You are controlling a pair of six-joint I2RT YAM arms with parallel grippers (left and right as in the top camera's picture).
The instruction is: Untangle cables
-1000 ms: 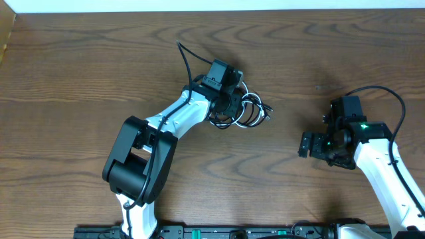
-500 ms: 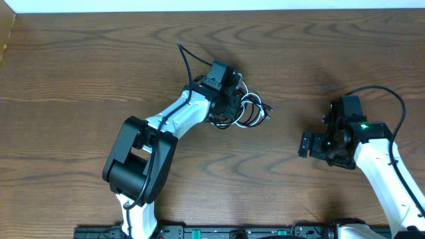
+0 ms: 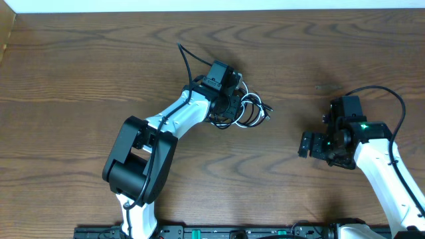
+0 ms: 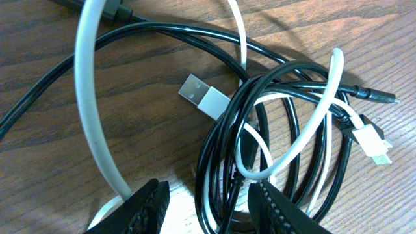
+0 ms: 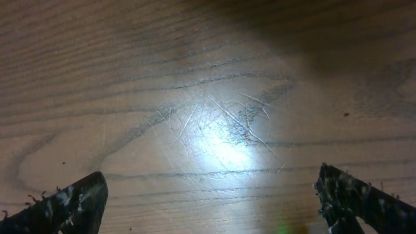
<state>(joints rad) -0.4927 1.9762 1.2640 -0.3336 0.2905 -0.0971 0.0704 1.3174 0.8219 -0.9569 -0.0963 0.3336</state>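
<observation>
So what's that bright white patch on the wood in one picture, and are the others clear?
Right wrist view: glare on the table, showing fine scratches; the upper right falls into shadow. Left wrist view: sharp, the cables casting soft shadows. Overhead view: evenly lit, but the cables look tiny, partly hidden by the left arm.

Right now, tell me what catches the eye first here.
A knot of black and white cables lies in the middle of the table, loops threaded through each other. The left gripper sits right over it, jaws apart astride the black loops. The right gripper hangs wide open over wood, off to the right.
</observation>
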